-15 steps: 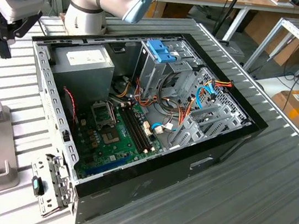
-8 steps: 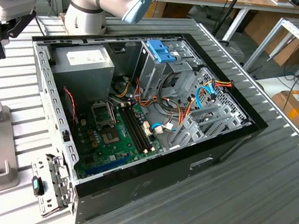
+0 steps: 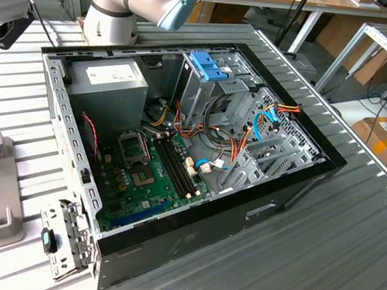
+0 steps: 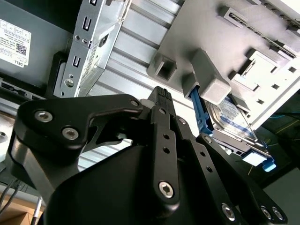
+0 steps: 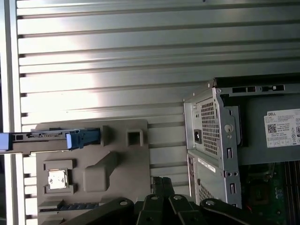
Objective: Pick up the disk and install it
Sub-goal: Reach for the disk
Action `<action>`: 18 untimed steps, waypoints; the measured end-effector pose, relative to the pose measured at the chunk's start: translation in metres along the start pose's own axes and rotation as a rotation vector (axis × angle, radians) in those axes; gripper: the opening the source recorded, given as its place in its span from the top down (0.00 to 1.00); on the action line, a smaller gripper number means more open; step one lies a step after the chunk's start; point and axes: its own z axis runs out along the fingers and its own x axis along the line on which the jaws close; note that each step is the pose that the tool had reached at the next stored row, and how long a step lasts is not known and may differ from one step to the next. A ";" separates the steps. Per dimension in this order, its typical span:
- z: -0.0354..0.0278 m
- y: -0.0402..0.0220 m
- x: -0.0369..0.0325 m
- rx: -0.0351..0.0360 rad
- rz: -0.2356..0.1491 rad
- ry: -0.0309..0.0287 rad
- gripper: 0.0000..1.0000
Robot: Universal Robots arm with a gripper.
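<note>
Disk (image 4: 230,117) is not in the hand (image 4: 161,93), whose black fingers are closed together on nothing and hang above the grey fixture (image 5: 117,154). Just ahead of the fingertips the disk stands on edge in a slot of that fixture, its blue rails plain in both wrist views. The fixture lies on the ribbed metal bench (image 5: 140,47), just beside the open computer case (image 3: 187,241)
</note>
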 end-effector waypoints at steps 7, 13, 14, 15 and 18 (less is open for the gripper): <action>-0.0001 -0.0008 0.0110 -0.0001 0.000 0.0000 0.89; -0.0002 -0.0016 0.0214 0.0000 0.000 0.0000 0.89; -0.0001 -0.0018 0.0233 -0.0001 0.000 -0.0001 0.89; -0.0001 -0.0019 0.0254 -0.0001 0.000 0.0000 0.89; -0.0001 -0.0023 0.0298 0.0000 0.000 0.0000 0.89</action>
